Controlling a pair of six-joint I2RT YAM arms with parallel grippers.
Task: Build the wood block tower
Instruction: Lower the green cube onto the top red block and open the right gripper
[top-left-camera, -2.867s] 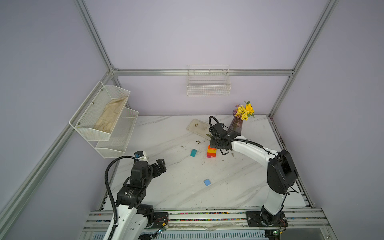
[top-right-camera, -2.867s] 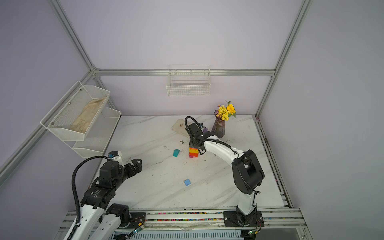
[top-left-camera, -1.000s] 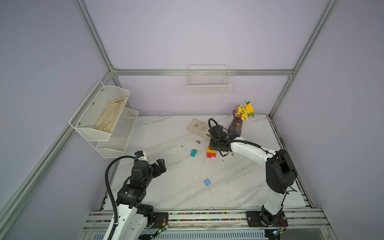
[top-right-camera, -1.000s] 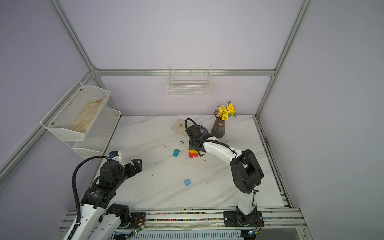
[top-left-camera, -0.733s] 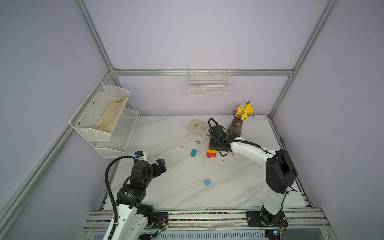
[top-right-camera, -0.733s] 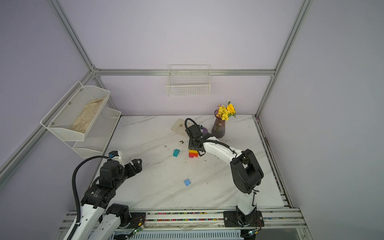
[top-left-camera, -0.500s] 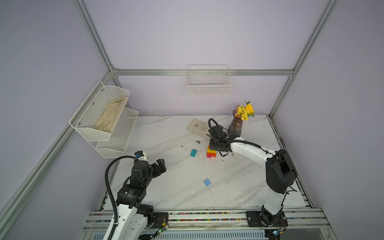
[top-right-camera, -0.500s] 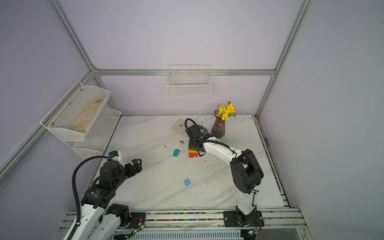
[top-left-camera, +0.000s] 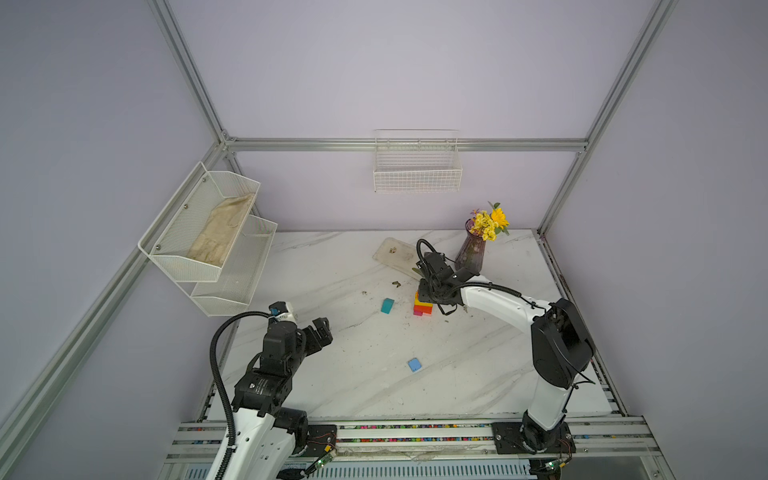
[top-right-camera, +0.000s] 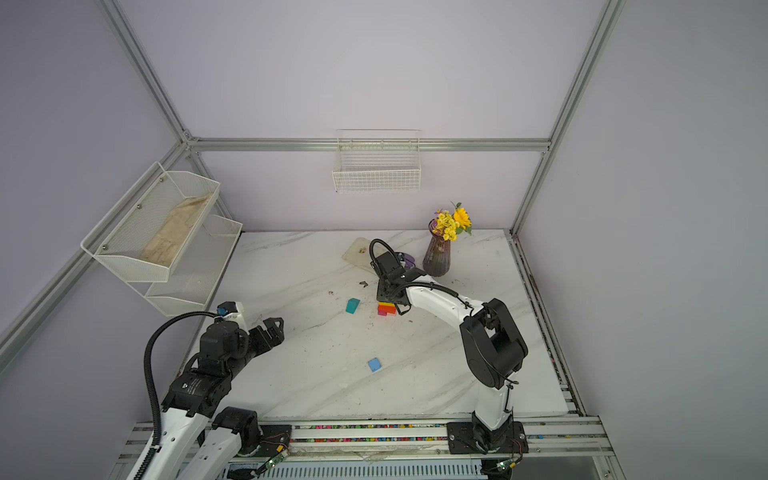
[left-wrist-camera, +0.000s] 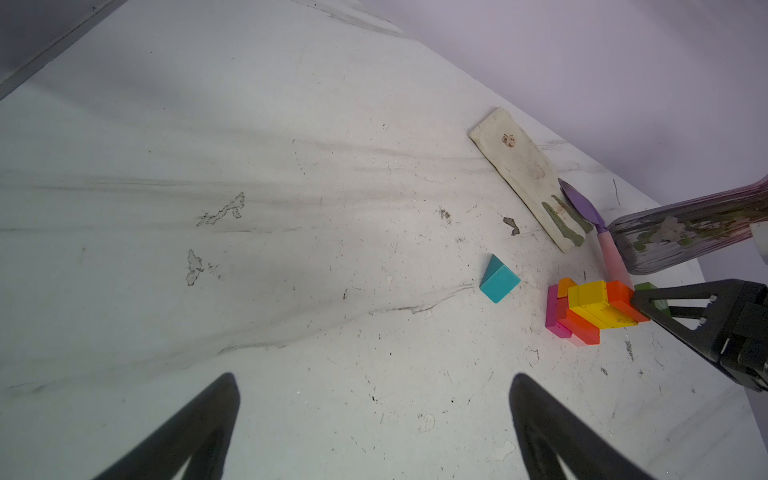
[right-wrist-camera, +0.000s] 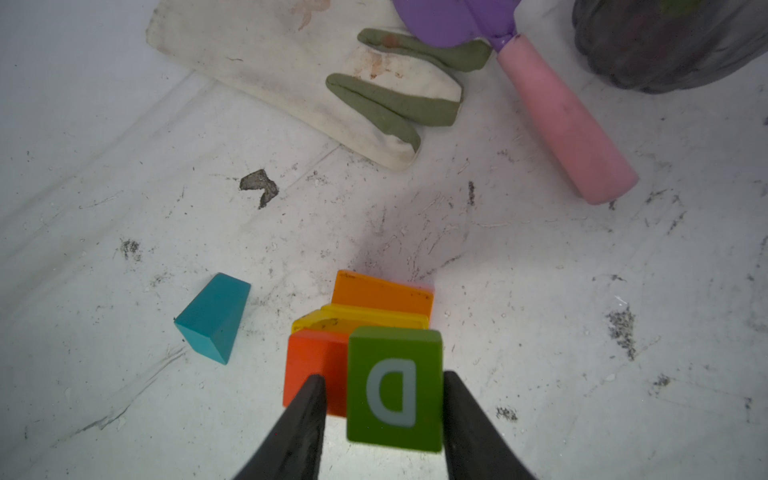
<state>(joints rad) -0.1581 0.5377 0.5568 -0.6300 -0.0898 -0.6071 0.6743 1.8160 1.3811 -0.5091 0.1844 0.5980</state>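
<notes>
Short multicoloured tower (top-left-camera: 423, 306), green block (right-wrist-camera: 395, 388) at top; teal block (top-left-camera: 387, 305) beside, blue block (top-left-camera: 414, 365) apart.

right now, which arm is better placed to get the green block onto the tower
Right. The right pincer hangs over the tower with the green D block between its fingers. The left pincer is open, empty and far from the tower.

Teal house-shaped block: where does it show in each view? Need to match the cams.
In a top view: teal block lies mid-table, just left of the stack, apart from it.
In a top view: teal block, again just left of the stack.
Left wrist: teal block on bare table beside the stack, not touching.
Right wrist: teal block beside the stack, not touching.
Shared landmark: the stack, in all four.
</notes>
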